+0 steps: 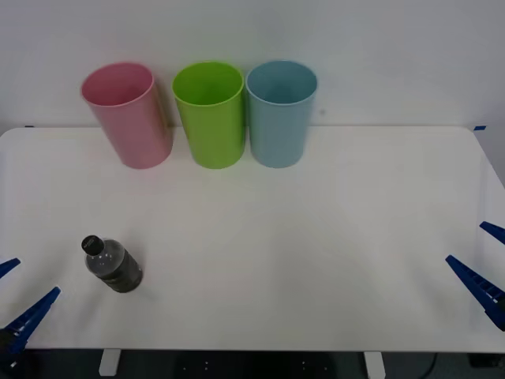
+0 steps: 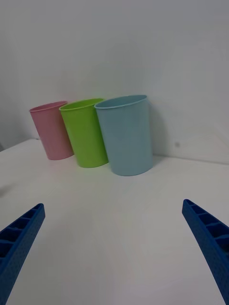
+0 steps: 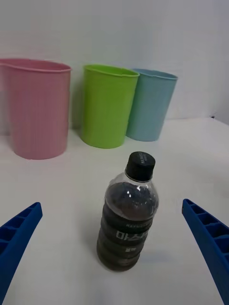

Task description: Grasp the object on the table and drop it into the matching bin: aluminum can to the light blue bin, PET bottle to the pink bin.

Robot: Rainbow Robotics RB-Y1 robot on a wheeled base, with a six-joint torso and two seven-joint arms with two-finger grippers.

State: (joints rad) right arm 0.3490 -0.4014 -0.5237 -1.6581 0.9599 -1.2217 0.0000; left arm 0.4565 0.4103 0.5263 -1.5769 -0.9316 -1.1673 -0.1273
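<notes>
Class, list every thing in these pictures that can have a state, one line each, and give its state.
PET bottle: upright on the table, black cap on, not gripped.
Pink bin: upright, open top, leftmost of the row.
Lime green bin: upright, open top, middle.
Light blue bin: upright, open top, rightmost.
Left gripper: fingers open, bottle ahead of them but untouched.
Right gripper: fingers open, holding nothing, at the table's right edge.

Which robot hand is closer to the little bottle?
Left. The left gripper sits open nearer the bottle; the right gripper waits open across the table.
</notes>
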